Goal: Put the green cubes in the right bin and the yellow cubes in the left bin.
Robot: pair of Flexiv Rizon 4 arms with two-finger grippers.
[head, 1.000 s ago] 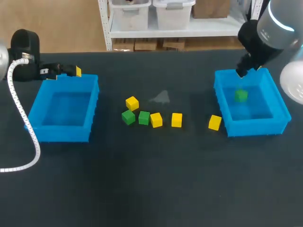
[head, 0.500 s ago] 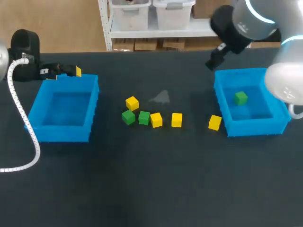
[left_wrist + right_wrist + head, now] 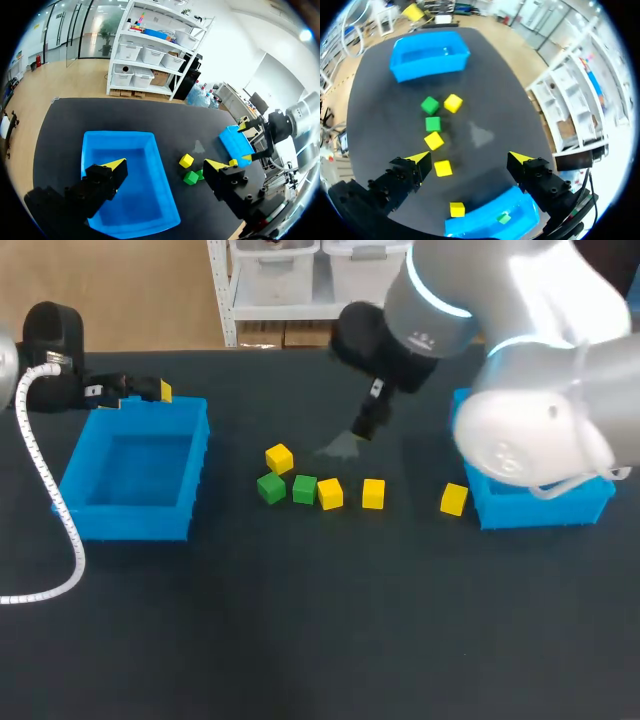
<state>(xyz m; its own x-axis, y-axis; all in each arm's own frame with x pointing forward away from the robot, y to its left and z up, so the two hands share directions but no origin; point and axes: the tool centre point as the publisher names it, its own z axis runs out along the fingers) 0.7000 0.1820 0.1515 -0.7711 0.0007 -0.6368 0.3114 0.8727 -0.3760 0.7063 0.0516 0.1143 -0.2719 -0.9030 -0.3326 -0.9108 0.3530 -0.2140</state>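
Right jaws swung toward green and yellow cubes (image 3: 304, 489).

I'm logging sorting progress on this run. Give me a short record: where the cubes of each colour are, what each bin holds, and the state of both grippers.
yellow cubes: four, all loose on the table
green cubes: two loose on the table, side by side among the yellow ones
right bin: one green cube inside
left bin: no cubes inside
left gripper: open, holding nothing, at the left bin's far edge
right gripper: open, holding nothing, above the table's middle near the loose cubes
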